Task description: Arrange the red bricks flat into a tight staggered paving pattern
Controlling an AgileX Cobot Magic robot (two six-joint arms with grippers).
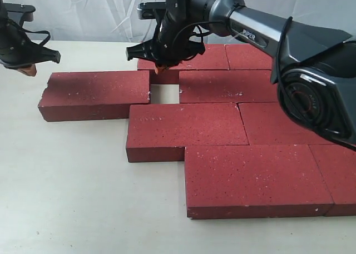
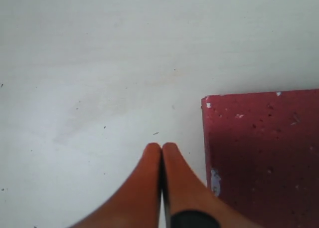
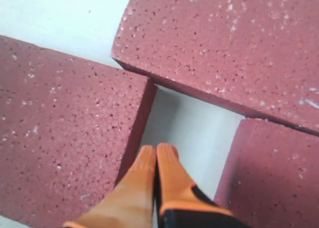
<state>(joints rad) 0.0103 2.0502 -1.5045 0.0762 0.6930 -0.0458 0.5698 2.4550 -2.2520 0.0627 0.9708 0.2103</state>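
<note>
The table (image 1: 83, 209) carries the red bricks (image 1: 253, 176), all lying flat. Most sit edge to edge in staggered rows across the centre and right of the exterior view.

One defect is noted. The left-hand brick (image 1: 97, 93) of the second row from the back stands apart from its neighbour, leaving a gap (image 1: 165, 93) where bare table shows.

The right gripper (image 1: 162, 68) hangs directly above that gap, its fingertips pressed together and holding nothing. The left gripper (image 1: 26, 70) sits just off the outer end of the left-hand brick, likewise closed and empty. It does not touch the table.

Assessment: the paving is largely laid, and the step in hand is closing this last open joint. The next move likely calls for a level push on the brick's outer end toward the gap. The push should be square so the brick does not swing, and the right gripper should be clear of the gap first.
</note>
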